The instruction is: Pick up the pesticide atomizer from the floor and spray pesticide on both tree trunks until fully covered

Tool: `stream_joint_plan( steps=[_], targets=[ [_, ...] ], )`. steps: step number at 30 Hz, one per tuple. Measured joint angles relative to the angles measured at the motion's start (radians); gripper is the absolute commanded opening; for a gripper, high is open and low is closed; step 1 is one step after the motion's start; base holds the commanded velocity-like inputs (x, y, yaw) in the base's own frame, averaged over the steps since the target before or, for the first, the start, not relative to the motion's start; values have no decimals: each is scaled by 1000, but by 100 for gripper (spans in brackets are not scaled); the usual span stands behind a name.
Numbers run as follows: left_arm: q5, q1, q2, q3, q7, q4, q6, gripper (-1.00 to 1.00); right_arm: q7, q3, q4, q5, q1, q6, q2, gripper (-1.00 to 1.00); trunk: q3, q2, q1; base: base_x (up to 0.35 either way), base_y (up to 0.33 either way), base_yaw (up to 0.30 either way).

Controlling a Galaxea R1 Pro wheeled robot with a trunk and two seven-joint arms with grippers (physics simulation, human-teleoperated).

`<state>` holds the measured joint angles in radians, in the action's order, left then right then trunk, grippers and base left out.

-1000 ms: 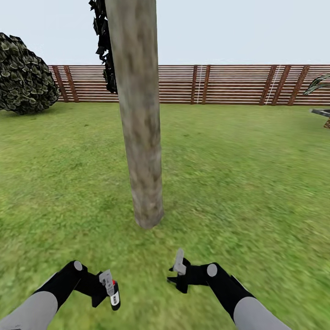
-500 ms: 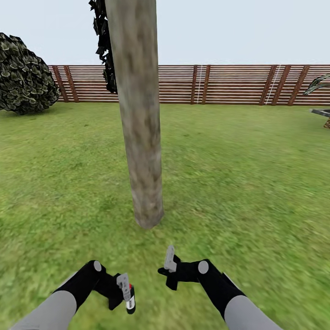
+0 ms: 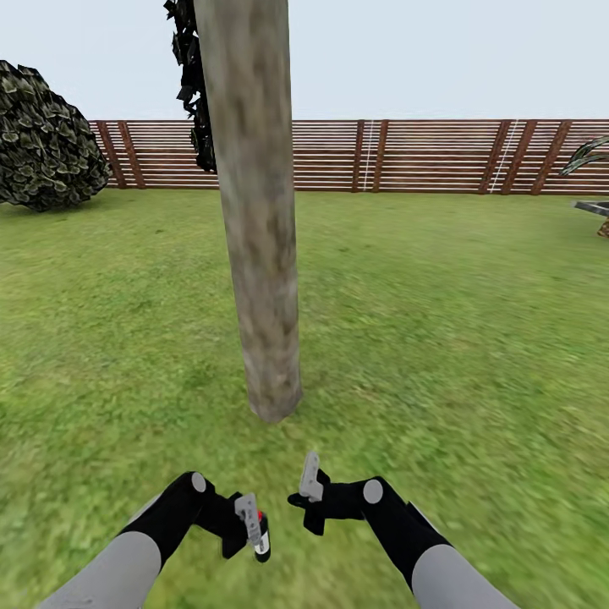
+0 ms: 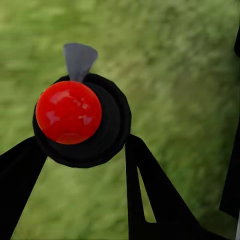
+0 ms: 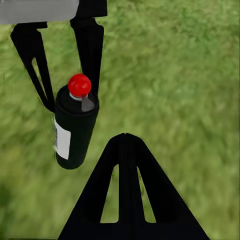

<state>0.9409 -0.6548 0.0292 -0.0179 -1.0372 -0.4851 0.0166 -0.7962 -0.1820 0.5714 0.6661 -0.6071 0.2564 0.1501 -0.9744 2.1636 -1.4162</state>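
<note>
My left gripper (image 3: 256,531) is clamped on the pesticide atomizer (image 3: 262,540), one black finger (image 4: 150,190) on each side of its round body. In the left wrist view I look straight down on its red top (image 4: 69,112), with a small grey nozzle (image 4: 79,59) poking out past the dark rim. In the right wrist view the bottle (image 5: 75,127) hangs between those fingers (image 5: 89,47) over the grass, dark-bodied, with a pale label on its side and the red cap uppermost.

My right gripper (image 3: 309,499) sits just right of the left one, near the bottom of the head view, holding nothing — one grey piece on its wrist stands up, and its jaws are closed. Its two black fingers (image 5: 127,195), closed together, fill the near part of the right wrist view, close to the bottle without touching it.

Just beyond both grippers, straight ahead, rises the tree trunk (image 3: 258,220) — thick, pale grey-brown, mottled, meeting the lawn (image 3: 440,338) at its base. No white specks show on its bark. Behind the trunk hangs black foliage (image 3: 190,76); a round dark bush (image 3: 46,139) stands far left, and the brown slatted fence (image 3: 397,156) closes off the far side, with palm fronds (image 3: 588,152) at the far right.
</note>
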Motion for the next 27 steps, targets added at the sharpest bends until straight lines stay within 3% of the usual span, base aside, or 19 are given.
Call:
stream_joint_plan(
  steps=[5,20,27],
  targets=[
    [-3,0,5,0,-2,-7,-2,-100,-91,0,16,1,0,-1,0,-100,0,0,0,0,0,0],
    [-8,2,6,0,-17,-6,-22,-100,-101,2,23,5,0,-1,-2,-100,0,0,0,0,0,0],
    [-16,0,21,0,-44,-6,-75,-100,-101,2,23,6,0,-1,-3,-100,0,0,0,0,0,0]
  ],
)
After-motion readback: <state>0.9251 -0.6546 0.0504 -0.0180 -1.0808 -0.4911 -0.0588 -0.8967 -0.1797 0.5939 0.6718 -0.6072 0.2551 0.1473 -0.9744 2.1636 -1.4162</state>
